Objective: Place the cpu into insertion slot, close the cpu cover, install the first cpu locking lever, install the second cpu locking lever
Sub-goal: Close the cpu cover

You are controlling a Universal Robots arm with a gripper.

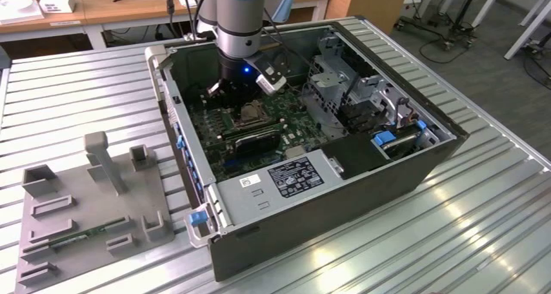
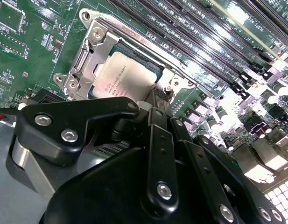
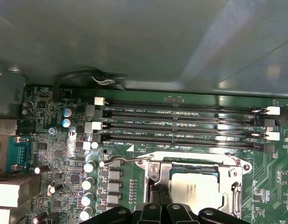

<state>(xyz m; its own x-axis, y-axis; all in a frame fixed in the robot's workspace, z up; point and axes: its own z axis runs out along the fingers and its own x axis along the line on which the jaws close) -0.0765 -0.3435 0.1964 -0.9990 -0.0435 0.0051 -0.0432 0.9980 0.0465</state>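
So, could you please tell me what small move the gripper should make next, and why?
Probably ease the shut gripper onto the locking lever. The cpu already sits in the insertion slot with the cpu cover down over it, while that lever looks unlatched, though I cannot be sure.

The cpu [image 2: 129,77] [image 3: 195,191], a flat square chip with a silvery-grey metal top, lies level in the insertion slot [image 1: 251,115], whose dark edge shows just beside the chip in the first wrist view [image 3: 195,167]. The cpu cover [image 2: 90,51] [image 3: 152,173], a thin silver frame, lies flat over it, the chip's top showing through its window. 1 thin wire locking lever [image 3: 129,159] runs along the cover's edge; whether it is latched cannot be told
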